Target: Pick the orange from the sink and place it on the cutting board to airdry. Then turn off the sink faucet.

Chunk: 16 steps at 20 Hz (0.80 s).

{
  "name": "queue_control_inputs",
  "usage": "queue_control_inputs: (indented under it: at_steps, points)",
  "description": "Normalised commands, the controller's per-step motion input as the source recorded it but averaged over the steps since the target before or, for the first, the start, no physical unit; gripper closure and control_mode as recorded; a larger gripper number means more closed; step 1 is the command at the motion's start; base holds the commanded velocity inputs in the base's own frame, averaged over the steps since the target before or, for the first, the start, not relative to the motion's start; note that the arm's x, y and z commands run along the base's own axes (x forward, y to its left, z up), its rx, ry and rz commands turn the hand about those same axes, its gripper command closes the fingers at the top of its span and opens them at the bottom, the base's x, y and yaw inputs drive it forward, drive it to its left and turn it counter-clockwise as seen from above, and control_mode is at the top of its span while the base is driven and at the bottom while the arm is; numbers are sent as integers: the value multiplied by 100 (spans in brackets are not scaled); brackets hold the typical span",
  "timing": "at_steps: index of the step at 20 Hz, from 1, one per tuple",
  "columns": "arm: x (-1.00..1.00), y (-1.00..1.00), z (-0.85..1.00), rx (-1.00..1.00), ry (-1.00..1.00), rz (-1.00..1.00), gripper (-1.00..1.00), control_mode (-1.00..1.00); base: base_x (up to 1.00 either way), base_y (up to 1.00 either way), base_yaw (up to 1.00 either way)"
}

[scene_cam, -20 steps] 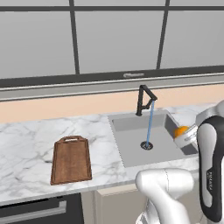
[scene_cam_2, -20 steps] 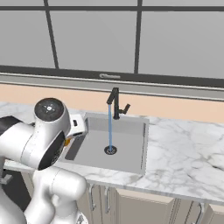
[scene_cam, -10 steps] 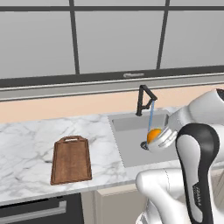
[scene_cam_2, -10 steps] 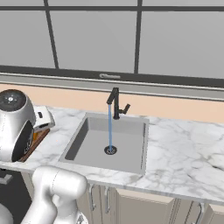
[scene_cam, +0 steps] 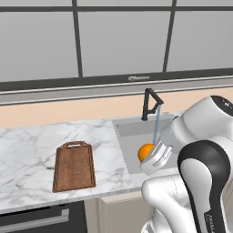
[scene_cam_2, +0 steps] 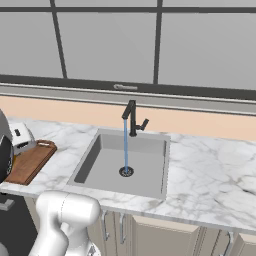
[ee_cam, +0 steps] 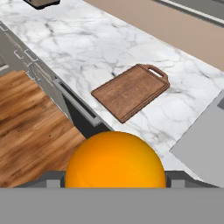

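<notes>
My gripper (scene_cam: 153, 157) is shut on the orange (scene_cam: 145, 152), a small bright ball held in the air over the front left part of the sink (scene_cam: 130, 132). In the hand view the orange (ee_cam: 115, 159) bulges between my fingertips (ee_cam: 51, 179). The dark brown cutting board (scene_cam: 73, 166) lies bare on the marble to the left, handle end toward the wall. It shows again ahead of the hand as the cutting board (ee_cam: 131, 91) and at the left edge as the cutting board (scene_cam_2: 29, 163). The black sink faucet (scene_cam_2: 133, 117) pours a blue stream into the sink (scene_cam_2: 95, 161).
White marble counter (scene_cam: 27, 145) runs left of the board. Below its front edge are dark cabinet fronts (ee_cam: 78, 116) and a wooden floor (ee_cam: 26, 127). A dark object (ee_cam: 41, 2) stands far along the counter. A window wall rises behind the faucet (scene_cam: 148, 103).
The arm has swung left with the orange, from the sink's right side across the basin to its front left. The faucet stream keeps running.
</notes>
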Motion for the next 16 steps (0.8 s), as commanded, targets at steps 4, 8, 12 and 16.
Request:
queue_control_inputs:
  at_steps: [4, 8, 12, 16]
  points:
    - [-6, 80, 0, -5, 0, 5, 100, -100, 0, 0, 0]
    - [5, 73, 0, -6, -5, 0, 100, -100, 0, 0, 0]
    - [17, 50, 0, -4, -3, -3, 100, -100, 0, 0, 0]
    - [27, 18, 0, 0, 0, -6, 100, -100, 0, 0, 0]
